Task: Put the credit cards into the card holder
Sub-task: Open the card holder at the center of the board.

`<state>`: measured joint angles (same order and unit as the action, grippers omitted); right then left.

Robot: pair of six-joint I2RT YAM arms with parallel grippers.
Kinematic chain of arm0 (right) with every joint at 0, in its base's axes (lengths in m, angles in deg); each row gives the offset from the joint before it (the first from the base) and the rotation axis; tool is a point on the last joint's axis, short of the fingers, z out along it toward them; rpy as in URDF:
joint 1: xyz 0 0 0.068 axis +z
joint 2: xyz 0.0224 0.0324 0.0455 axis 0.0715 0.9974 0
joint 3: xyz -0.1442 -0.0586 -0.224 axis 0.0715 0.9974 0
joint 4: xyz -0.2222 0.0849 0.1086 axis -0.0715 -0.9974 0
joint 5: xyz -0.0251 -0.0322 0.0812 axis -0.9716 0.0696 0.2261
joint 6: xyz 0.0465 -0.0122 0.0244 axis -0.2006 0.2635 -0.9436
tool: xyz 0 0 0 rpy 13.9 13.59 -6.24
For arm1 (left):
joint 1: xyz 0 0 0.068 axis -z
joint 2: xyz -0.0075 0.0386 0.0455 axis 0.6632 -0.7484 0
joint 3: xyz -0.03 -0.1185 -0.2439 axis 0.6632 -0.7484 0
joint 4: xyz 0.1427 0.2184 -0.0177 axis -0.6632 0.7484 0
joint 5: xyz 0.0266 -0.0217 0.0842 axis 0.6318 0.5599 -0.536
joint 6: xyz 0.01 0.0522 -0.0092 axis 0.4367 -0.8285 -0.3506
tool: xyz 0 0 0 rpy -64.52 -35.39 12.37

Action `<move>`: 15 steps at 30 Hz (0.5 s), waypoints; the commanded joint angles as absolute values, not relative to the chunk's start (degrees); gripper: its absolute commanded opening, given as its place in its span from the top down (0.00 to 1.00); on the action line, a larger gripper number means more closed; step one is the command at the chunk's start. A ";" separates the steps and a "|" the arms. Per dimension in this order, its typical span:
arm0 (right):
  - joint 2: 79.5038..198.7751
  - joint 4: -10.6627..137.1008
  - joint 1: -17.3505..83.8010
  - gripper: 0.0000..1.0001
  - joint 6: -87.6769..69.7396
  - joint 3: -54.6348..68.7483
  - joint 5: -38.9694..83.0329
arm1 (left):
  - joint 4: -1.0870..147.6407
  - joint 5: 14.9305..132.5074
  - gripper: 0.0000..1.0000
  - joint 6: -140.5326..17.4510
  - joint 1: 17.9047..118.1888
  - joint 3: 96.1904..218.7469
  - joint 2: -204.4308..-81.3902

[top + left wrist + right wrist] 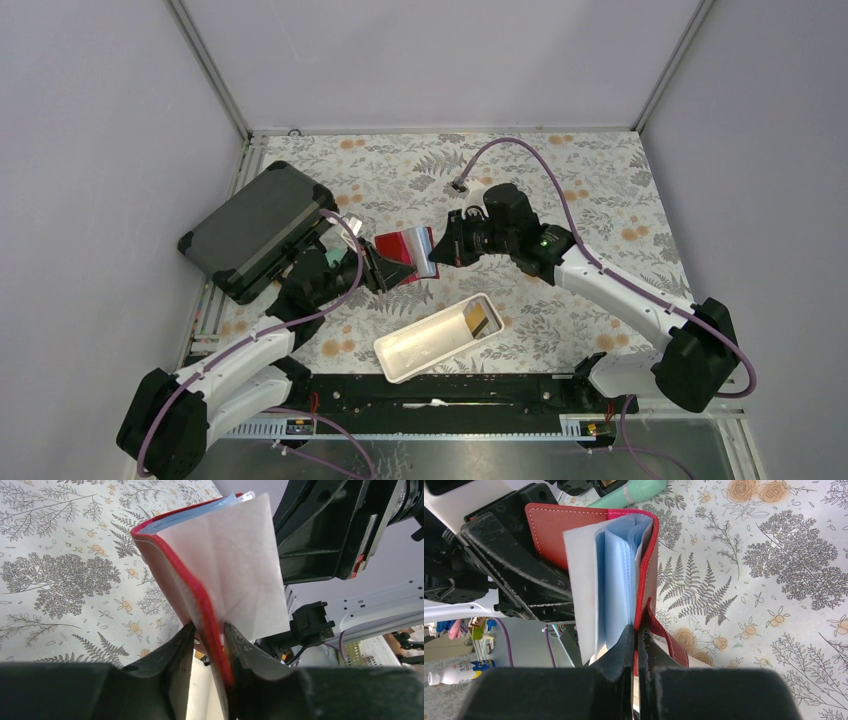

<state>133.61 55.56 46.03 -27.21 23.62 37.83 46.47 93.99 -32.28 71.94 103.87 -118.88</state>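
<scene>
- Card holder (pixel 405 245): red, held off the desk (pixel 600 200) near its centre, between the two grippers.
- Surroundings: dark grey hard case (pixel 255 225) at 9 o'clock of the holder, touching the left arm's flank. White tray (pixel 395 360) at 5 o'clock, near but apart, with a yellow-brown card (pixel 481 320) at its far end.
- Obstruction: the grippers face each other closely, with only the holder between them.
- Orientation: the holder is fanned open. In the top view its long axis runs roughly 9 to 3 o'clock. Light blue plastic sleeves (pixel 616 580) sit inside, and a white leaf (pixel 230 570) stands outermost.
- Left gripper (pixel 209 630): reaches in from 8 o'clock, jaws narrow astride one red cover edge. Cannot tell whether they press on it.
- Right gripper (pixel 636 635): reaches in from 3 o'clock with the elbow bent, and is pinched tight on the other red cover.
</scene>
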 commanded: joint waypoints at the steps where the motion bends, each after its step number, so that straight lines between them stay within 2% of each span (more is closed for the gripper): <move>1: 134.01 57.66 45.89 1.00 -26.75 21.45 36.74 | 44.22 94.30 0.63 -33.29 72.57 107.54 -118.10; 4: 133.82 57.55 45.92 1.00 -26.71 21.72 35.42 | 45.84 93.20 0.35 -33.31 72.55 108.01 -117.80; 9: 134.00 57.65 45.88 1.00 -26.84 21.96 34.91 | 46.55 92.58 0.20 -33.22 72.46 108.24 -116.63; 12: 134.11 57.88 45.92 1.00 -26.83 21.96 35.40 | 46.33 91.84 0.08 -32.86 72.48 108.19 -117.06; 15: 134.08 58.10 45.87 1.00 -26.68 21.83 35.81 | 44.79 92.22 0.04 -31.90 72.48 108.38 -118.60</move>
<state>133.98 55.59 46.03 -27.23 23.62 35.93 49.10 93.01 -32.48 72.35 105.57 -117.83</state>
